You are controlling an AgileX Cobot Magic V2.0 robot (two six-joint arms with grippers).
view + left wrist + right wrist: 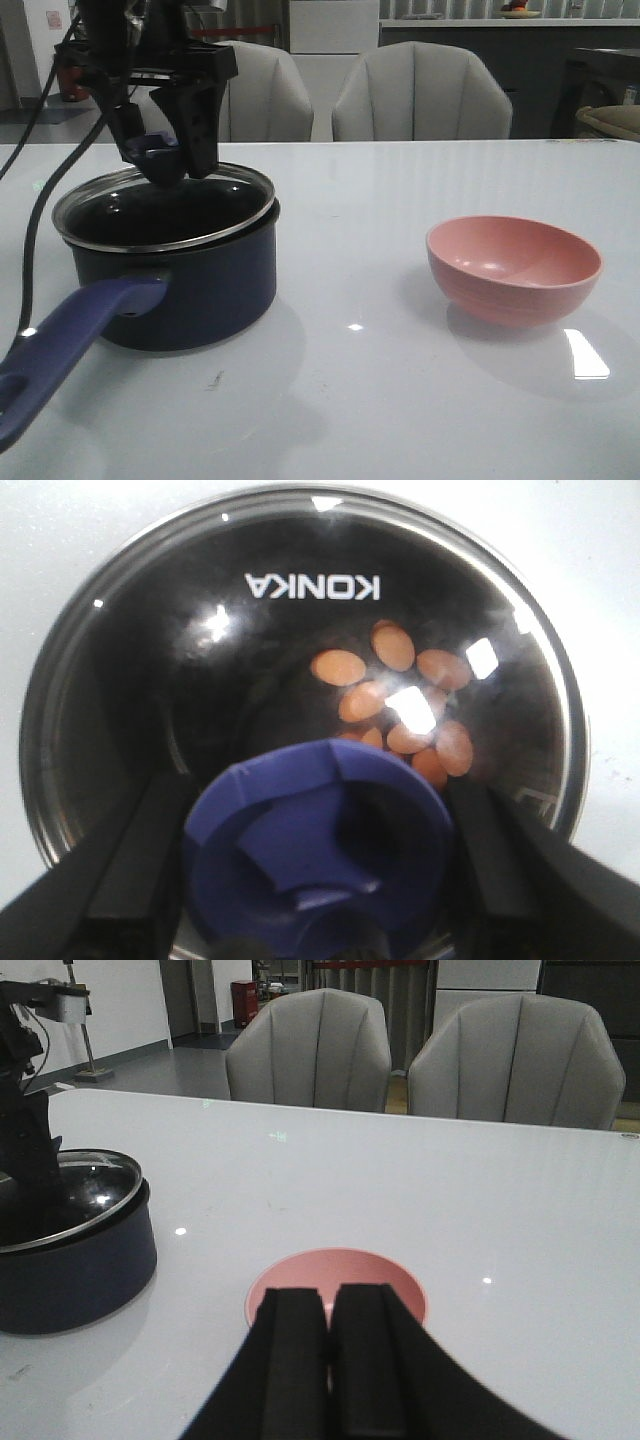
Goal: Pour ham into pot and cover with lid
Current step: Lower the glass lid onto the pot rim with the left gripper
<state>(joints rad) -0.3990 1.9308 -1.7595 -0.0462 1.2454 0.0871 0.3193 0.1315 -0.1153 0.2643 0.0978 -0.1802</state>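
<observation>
On the white table (380, 400) stands the dark navy pot (190, 285), on the robot's left side; its long blue-purple handle (70, 345) points toward the front edge of the table. The glass lid (165, 210) with the shiny metal rim lies on the pot, a little tilted, with the side toward the pink bowl sitting lower than the other side; the left claw (165, 150) is just above it, with one black finger on each side of the blue-purple knob (158, 158). In the left wrist view the fingers (130, 860) stand close beside the knob (320, 855) on both sides, so the claw is narrow around it; whether the pads really press on the knob I cannot tell. Through the glass the ham (400, 705) is visible, several small orange-pink chunks lying together on the black bottom of the pot; the word KONKA (313, 586) is printed on the glass.

The pink bowl (513, 268) stands well apart from the pot, on the robot's right side, upright. The right claw (330, 1360) is held back in front of this bowl (340, 1280); its two black fingers are pressed together and hold nothing. Behind the table are two grey chairs (420, 95).
</observation>
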